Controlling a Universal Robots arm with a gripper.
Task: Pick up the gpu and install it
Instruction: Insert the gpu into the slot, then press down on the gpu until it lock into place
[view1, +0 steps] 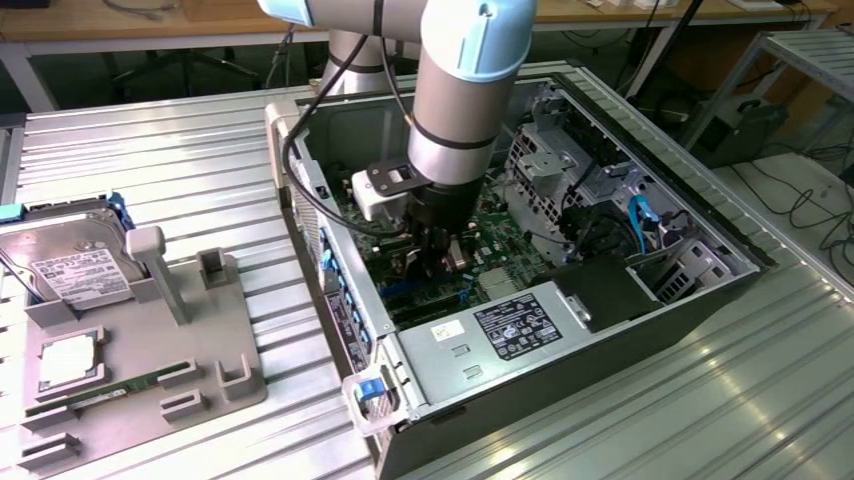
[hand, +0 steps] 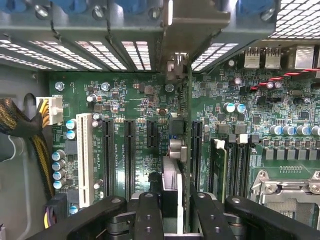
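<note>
Black pincer (hand: 170, 210) links fill the lower edge of my wrist view, fingers (hand: 148, 212) closed on the gpu (hand: 172, 172), pinching it edge-on between them. I see the card as a thin, dark upright sliver with a pale metallic strip along its near end, running away from the camera up the centre of the frame. It stands over the green motherboard (hand: 135, 100), among the long black expansion slots (hand: 129, 157), with one white slot (hand: 84, 159) further left; I cannot tell whether its edge is seated in a slot. In the exterior view, centre frame, the arm (view1: 461, 90) points almost straight down into the open computer case (view1: 694, 300), wrist vertical, pincer low inside over the board. A hard drive (view1: 74, 262) sits in a grey holder (view1: 200, 350) on the ribbed counter (view1: 174, 170), lower left.
</note>
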